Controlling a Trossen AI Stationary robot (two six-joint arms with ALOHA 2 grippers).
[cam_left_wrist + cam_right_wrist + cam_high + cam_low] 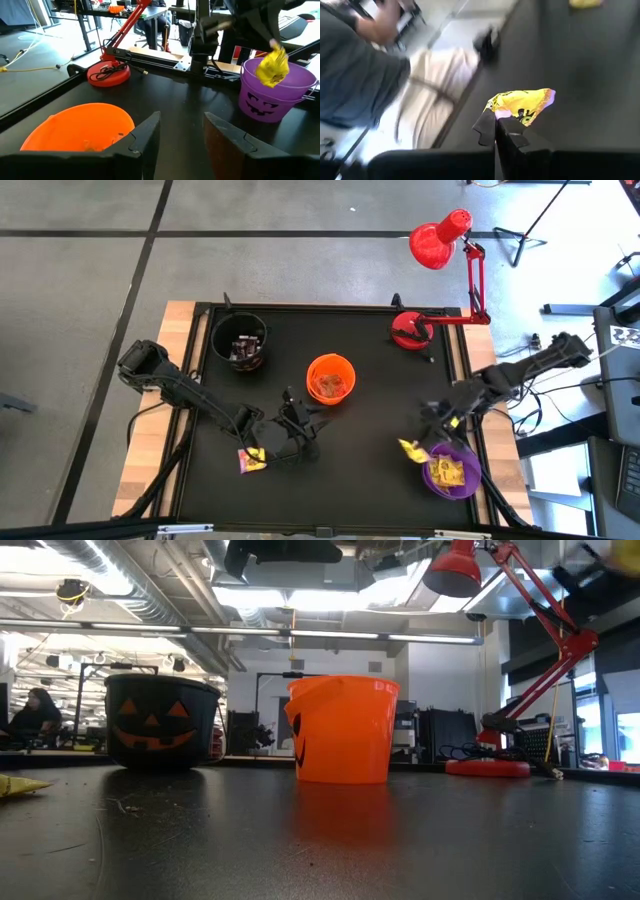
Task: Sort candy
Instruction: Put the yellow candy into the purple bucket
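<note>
Purple cup (450, 474) at the table's near right corner already holds yellow candy, the orange (330, 377) and black (239, 338) cups some too. Right gripper (495, 121) pinches a yellow candy (521, 105) beside it; left gripper (181, 131) gapes, empty, another candy (251, 461) loose near the front edge.

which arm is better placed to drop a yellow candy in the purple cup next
Right. The right gripper is shut on a yellow candy beside the purple cup; the left gripper is open and empty near the orange cup.
</note>
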